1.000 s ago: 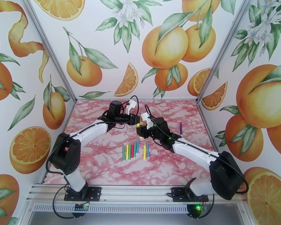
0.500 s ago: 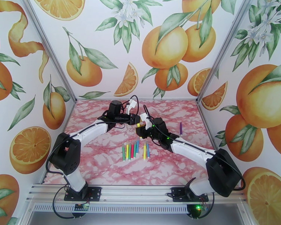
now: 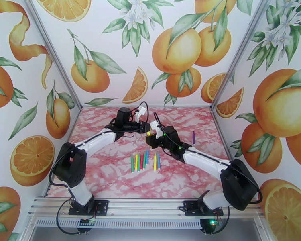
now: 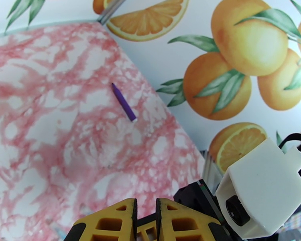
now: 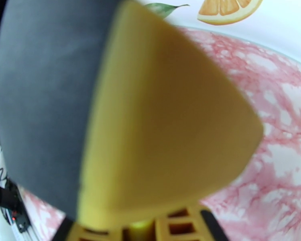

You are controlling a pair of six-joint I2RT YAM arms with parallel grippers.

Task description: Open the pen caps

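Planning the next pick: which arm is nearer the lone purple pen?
Right. The right arm passes just left of the purple pen; the left arm reaches only to the middle of the table, farther left.

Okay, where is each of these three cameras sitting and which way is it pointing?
Top external: above and behind the bases, looking down at the marble table, the row of pens and both arms.
Left wrist: on the left arm, facing across the table to the purple pen; left gripper at the bottom.
Right wrist: on the right arm, a blurred yellow and black shape close ahead; right gripper below.
Shared: top external and left wrist both show the purple pen.
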